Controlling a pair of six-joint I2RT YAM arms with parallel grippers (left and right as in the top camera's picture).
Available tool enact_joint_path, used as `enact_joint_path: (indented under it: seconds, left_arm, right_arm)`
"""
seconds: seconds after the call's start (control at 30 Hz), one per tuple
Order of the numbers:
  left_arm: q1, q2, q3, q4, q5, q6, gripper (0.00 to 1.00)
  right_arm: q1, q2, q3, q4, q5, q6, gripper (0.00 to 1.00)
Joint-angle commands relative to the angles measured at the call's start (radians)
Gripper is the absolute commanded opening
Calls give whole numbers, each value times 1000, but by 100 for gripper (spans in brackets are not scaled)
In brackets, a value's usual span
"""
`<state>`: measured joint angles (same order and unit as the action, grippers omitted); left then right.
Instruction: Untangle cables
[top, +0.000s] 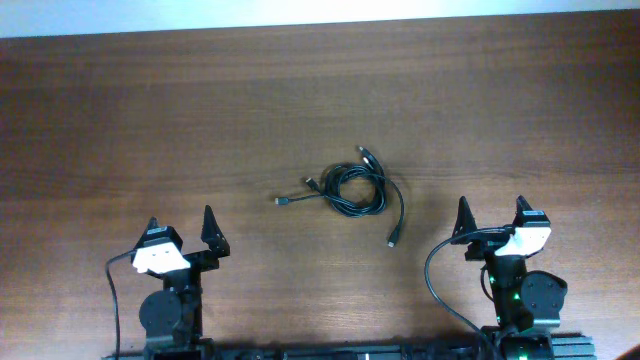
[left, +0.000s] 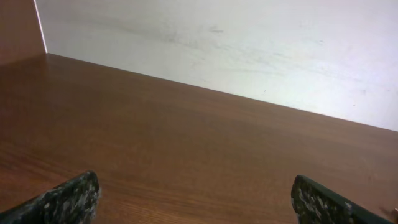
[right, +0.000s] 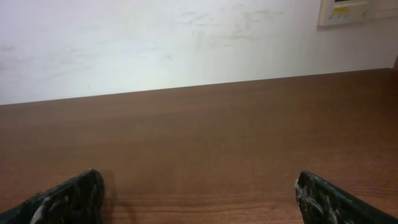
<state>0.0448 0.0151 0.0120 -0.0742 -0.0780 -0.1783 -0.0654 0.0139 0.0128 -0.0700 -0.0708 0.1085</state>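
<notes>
Left gripper and right gripper spread wide, empty: nothing begun.
You have them at 7 and 5 o'clock; cables lie bundled near counter centre, untouched, well apart from both. All untangling is left to you.

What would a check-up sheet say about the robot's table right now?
Surface: brown wooden table, flat.
Job's things: thin black cords in one tangled bundle mid-table, with plug ends sticking out.
Clutter: nothing seen.
Grippers: left gripper and right gripper are both open, hold nothing, and sit near the front edge, apart from the cords.
Cables: thick black wires loop beside both arm bases.
Surroundings: pale wall behind the table, with a small panel on it.
</notes>
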Motion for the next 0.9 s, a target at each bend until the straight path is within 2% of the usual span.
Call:
enact_joint_path:
  seconds: [0.0,0.87]
  left_arm:
    - [-3,-2,-3,-3,10,16,99]
    - [-3,-2,-3,-7,38,16,99]
  right_arm:
    - [6,-6,-7,-3,12,0,99]
    - [6,-6,-7,-3,12,0,99]
